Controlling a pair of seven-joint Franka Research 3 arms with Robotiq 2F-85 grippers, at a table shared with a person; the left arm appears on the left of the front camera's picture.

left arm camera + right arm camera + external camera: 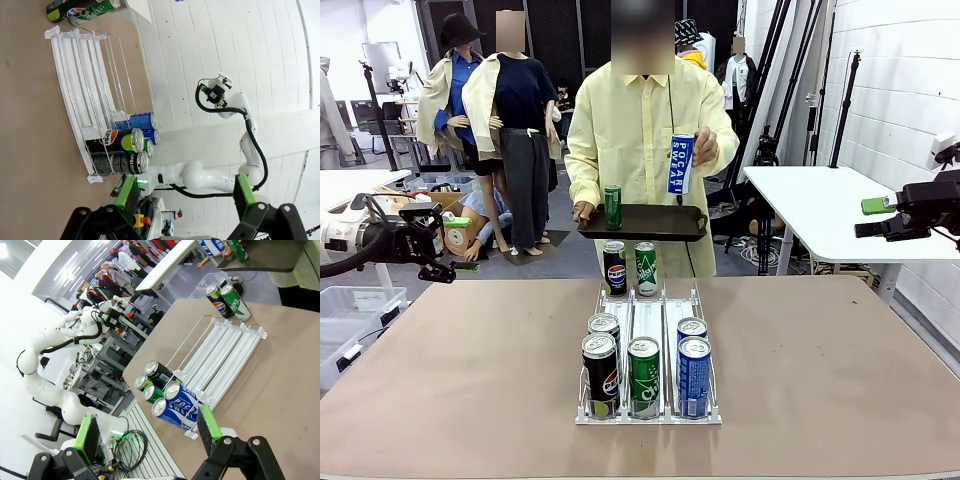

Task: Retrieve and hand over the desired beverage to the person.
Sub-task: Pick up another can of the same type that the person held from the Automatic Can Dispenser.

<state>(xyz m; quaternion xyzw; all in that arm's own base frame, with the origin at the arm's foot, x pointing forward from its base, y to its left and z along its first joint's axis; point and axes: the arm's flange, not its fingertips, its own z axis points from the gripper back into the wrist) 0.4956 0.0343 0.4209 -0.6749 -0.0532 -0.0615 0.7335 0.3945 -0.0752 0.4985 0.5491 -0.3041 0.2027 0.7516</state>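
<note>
The person (640, 120) stands at the far side and holds up a blue-and-white can (681, 163) in one hand. The other hand carries a black tray (660, 225) with a green can (612, 206) on it. On the brown table a clear three-lane rack (648, 310) holds a black cola can (600, 372), a green can (643, 375) and a blue can (694, 375) at its near end, with two more cans behind them. My left gripper (448, 268) hovers open off the table's left side. My right gripper (865, 229) hangs open, high at the right. Both wrist views show open, empty jaws (186, 197) (147, 435).
A black cola can (615, 267) and a green can (646, 268) stand on the table just beyond the rack's far end. A white side table (820, 200) stands behind my right gripper. Bare tabletop (840, 380) lies on both sides of the rack.
</note>
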